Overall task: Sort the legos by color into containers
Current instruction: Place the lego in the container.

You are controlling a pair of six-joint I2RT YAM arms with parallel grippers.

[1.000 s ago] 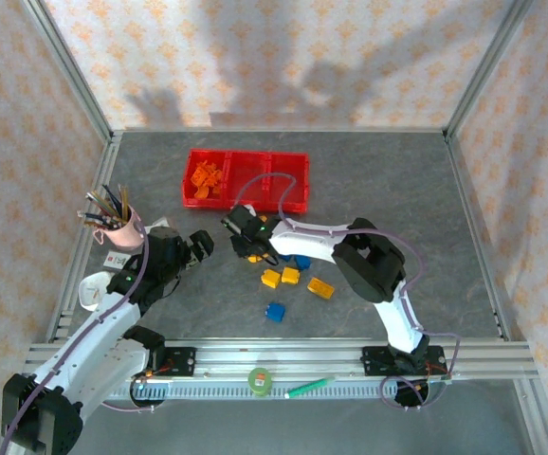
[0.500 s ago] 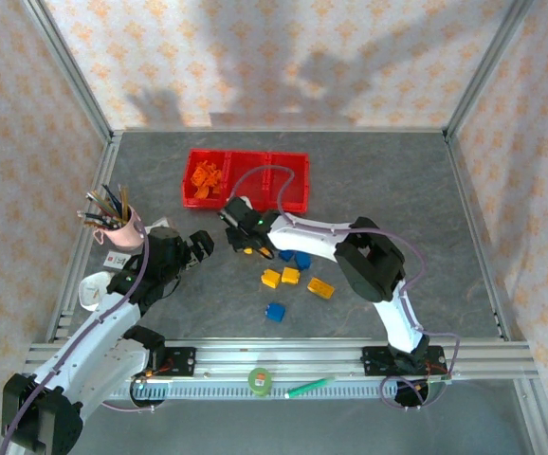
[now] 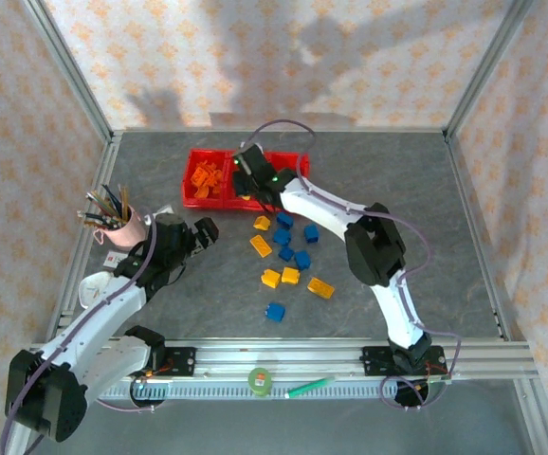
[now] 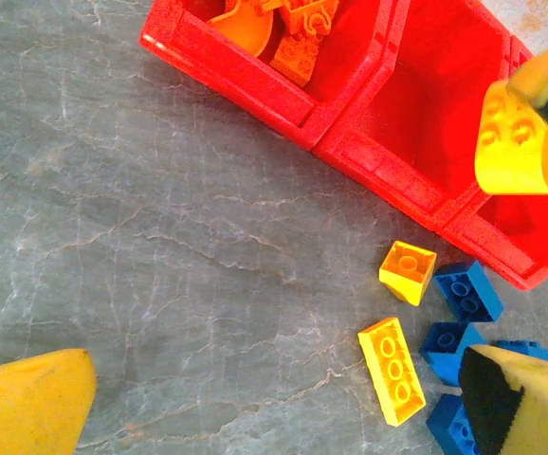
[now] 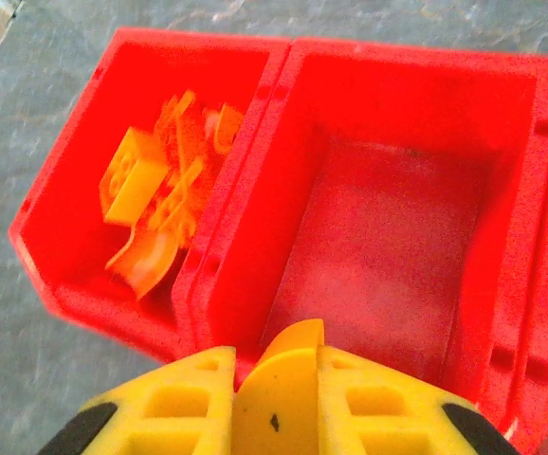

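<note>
— Yellow, the piece in the air: who has it?
— The right gripper (image 5: 276,379). Its fingers are pinched together on a curved yellow brick (image 5: 290,349). The right arm (image 3: 336,216) rises from its base at the near right, bends at the elbow and stretches far forward and leftward. That puts the gripper above the containers (image 3: 298,166), over the bare middle compartment and close to its near wall.
— And the other side?
— The left arm (image 3: 113,303) leans forward from the near left corner. The left gripper (image 4: 279,370) hovers low over the table (image 3: 416,190), fingers spread wide with nothing between them. It is near the pink cup of pencils (image 3: 122,226) and short of the containers.
— What lies around?
— Orange legos (image 3: 206,178) are heaped in the left compartment. Blue legos (image 3: 302,258) and loose yellow legos (image 3: 291,276) are scattered on the table just in front of the bins. From above, the right forearm crosses the right compartment and hides part of it. A green tape roll (image 3: 260,380) and a green pen (image 3: 309,386) lie at the near rail.
— Which way do things run?
— The row of containers runs left to right. A long yellow lego (image 4: 393,370) lies flat, hollow underside up, its long axis aimed roughly at the bins. The held brick shows its studs to the left wrist camera, rounded edge lowest in that view.
</note>
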